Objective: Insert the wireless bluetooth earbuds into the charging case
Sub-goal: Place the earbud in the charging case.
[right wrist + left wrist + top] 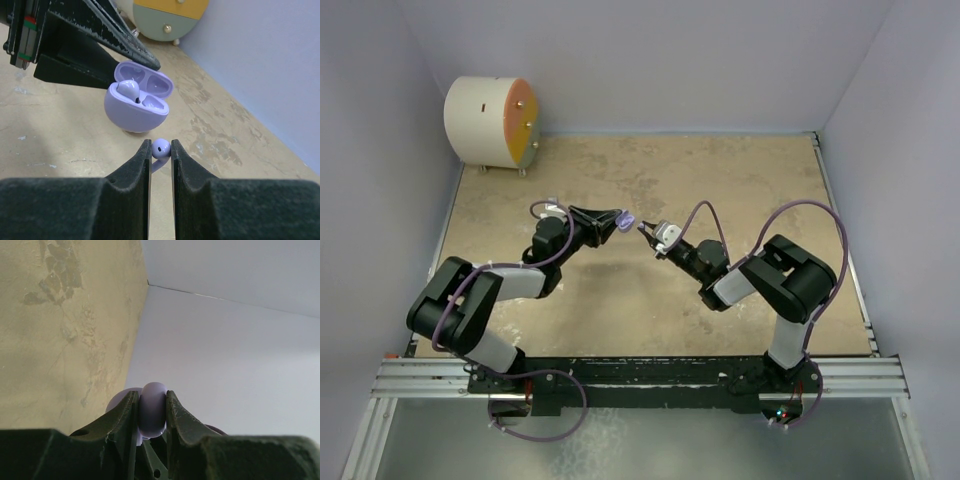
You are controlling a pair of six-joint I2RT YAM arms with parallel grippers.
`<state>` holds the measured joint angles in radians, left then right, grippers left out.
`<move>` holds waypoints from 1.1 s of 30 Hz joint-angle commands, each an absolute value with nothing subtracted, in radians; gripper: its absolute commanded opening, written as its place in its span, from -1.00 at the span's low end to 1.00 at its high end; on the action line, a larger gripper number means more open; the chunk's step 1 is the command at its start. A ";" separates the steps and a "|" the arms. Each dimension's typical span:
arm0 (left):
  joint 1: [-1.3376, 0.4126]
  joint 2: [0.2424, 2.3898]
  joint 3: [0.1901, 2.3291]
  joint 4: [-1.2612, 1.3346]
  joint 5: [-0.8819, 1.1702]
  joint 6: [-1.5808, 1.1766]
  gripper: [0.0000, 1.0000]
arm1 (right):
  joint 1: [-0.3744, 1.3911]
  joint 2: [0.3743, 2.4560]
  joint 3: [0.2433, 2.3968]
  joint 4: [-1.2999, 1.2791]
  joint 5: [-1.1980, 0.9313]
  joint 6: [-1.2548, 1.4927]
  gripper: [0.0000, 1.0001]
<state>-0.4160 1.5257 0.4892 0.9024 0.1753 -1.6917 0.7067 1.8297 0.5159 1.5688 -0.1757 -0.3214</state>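
While left gripper (151, 399) pinches the case (134, 112) — one earbud (128, 90) seated (one well (153, 103) vacant) — right gripper (160, 148) clamps a second earbud (160, 146) at 6 o'clock.

- Charging case (134, 112): smooth lilac plastic, semi-gloss.
- Earbud (160, 147): glossy lilac plastic.
- Right gripper (160, 152): fingers (190, 175) of matt black plastic, finely grained.
- Left gripper (152, 415): same black plastic, edges scuffed whitish.
- Table top (720, 180): matt, mottled beige, stone-like.
- Walls (670, 60): smooth, matt.
- Round cabinet (485, 120): smooth cream body, shiny metal knobs.
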 commanded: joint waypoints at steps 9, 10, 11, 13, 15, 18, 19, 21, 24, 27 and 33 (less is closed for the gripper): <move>-0.413 1.605 0.478 1.018 0.201 -1.697 -1.00 | 0.712 1.764 0.559 2.383 -0.197 -0.351 -1.00; -0.414 1.613 0.478 1.026 0.203 -1.699 -1.00 | 0.712 1.763 0.564 2.379 -0.198 -0.351 -1.00; -0.416 1.616 0.480 1.031 0.204 -1.700 -1.00 | 0.712 1.764 0.568 2.375 -0.201 -0.353 -1.00; -0.418 1.617 0.488 1.032 0.208 -1.700 -1.00 | 0.712 1.766 0.577 2.370 -0.202 -0.353 -1.00; -0.423 1.613 0.498 1.024 0.212 -1.696 -1.00 | 0.712 1.769 0.585 2.370 -0.204 -0.352 -1.00; -0.430 1.609 0.508 1.011 0.213 -1.688 -1.00 | 0.713 1.772 0.596 2.364 -0.208 -0.352 -1.00; -0.431 1.609 0.510 1.011 0.212 -1.688 -1.00 | 0.713 1.771 0.598 2.363 -0.209 -0.353 -1.00; -0.432 1.608 0.513 1.011 0.214 -1.688 -1.00 | 0.715 1.770 0.602 2.359 -0.212 -0.353 -1.00; -0.435 1.610 0.522 1.009 0.219 -1.688 -1.00 | 0.717 1.774 0.606 2.359 -0.215 -0.353 -1.00; -0.434 1.610 0.531 1.009 0.222 -1.690 -1.00 | 0.722 1.779 0.608 2.359 -0.219 -0.352 -1.00; -0.436 1.604 0.550 1.001 0.227 -1.690 -1.00 | 0.726 1.787 0.609 2.364 -0.216 -0.350 -1.00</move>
